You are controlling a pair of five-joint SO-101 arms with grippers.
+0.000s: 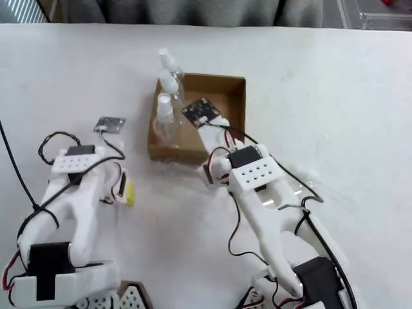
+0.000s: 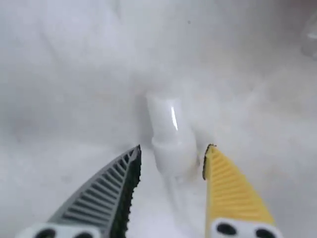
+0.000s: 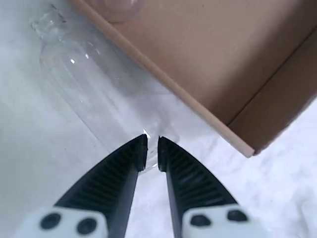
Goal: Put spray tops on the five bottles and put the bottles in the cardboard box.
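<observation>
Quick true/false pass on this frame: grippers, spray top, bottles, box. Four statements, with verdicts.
1. The left gripper is open, with a white spray top between its fingers. True.
2. The clear bottle by the right gripper stands upright inside the cardboard box. False: it lies on the table, outside along the box wall.
3. That clear bottle has a spray top on. False: its neck is bare.
4. Capped bottles stand at the box's left side in the high view. True.

The white desk [image 1: 335,96] carries a cardboard box [image 1: 222,103], a clear bottle [image 3: 84,94] lying just beside its wall — and a white spray top [image 2: 168,139].
</observation>
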